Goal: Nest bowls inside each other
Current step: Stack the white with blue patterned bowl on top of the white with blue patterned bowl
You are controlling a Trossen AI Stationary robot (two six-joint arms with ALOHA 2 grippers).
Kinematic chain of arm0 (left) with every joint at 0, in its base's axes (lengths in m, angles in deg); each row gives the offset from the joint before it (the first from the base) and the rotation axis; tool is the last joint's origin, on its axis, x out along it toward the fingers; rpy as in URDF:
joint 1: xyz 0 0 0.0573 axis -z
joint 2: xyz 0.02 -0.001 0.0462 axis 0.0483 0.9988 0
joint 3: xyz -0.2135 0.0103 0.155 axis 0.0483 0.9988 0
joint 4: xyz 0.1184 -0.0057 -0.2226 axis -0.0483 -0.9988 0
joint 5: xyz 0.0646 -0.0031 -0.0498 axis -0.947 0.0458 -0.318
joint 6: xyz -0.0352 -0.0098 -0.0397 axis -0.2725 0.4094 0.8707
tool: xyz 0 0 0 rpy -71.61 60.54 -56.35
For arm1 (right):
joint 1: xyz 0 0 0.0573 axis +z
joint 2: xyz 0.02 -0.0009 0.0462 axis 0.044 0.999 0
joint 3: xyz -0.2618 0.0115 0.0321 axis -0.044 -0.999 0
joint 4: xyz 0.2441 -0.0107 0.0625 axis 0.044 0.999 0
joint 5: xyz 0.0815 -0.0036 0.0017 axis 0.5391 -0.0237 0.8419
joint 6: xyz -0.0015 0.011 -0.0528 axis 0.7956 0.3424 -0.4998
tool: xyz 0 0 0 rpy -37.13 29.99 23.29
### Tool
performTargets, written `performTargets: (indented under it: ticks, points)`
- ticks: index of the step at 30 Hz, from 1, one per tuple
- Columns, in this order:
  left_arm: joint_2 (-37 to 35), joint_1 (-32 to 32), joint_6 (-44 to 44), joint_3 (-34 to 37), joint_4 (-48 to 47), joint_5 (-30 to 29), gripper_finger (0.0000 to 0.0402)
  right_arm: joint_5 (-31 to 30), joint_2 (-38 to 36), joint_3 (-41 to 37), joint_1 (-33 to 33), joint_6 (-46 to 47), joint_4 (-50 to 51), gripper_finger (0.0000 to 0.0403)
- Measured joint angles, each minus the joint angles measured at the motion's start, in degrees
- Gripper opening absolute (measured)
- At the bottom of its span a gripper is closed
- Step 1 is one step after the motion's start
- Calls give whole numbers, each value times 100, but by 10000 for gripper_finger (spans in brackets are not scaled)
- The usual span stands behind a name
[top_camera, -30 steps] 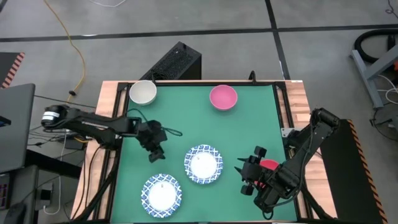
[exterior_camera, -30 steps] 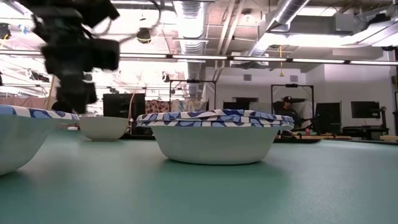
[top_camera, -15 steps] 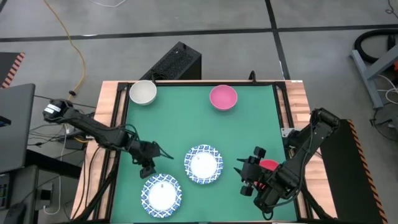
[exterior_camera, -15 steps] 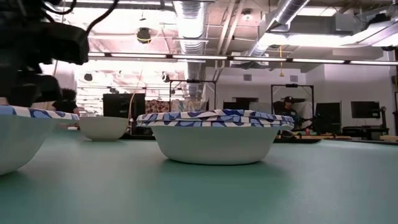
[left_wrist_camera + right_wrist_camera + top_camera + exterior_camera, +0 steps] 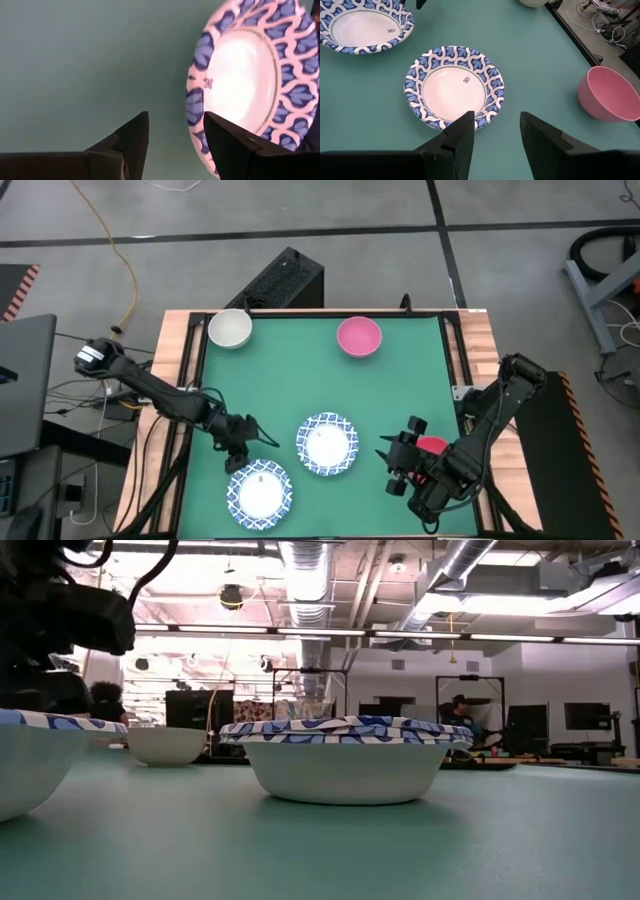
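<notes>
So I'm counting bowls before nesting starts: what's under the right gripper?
A red bowl shows partly under the right gripper and its arm, near the table's right edge. Most of it is covered, so whether anything sits inside it cannot be seen.

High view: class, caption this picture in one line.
Left gripper open above a blue-rimmed bowl; right gripper waits.

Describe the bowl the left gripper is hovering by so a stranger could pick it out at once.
Start from the green table mat and go to its near edge on the left arm's side. There, right under the open left gripper, sits a blue-rimmed bowl. Its twin sits nearer the mat's middle; the cream bowl and pink bowl sit along the far edge.
</notes>
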Motion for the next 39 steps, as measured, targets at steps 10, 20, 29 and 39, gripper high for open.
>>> performTargets:
  ticks: [10,20,29,39]
  points:
    - [388,7,74,105,677,546,179,0,0,0,2,0,-19,179]
    - [968,13,31,107,894,1018,168,2,0,0,2,-2,-43,179]
    - [1175,13,-10,107,1217,1178,69,4,0,0,2,-2,-43,179]
    - [1173,4,405,107,1559,1088,6,2,0,0,2,-2,-41,179]
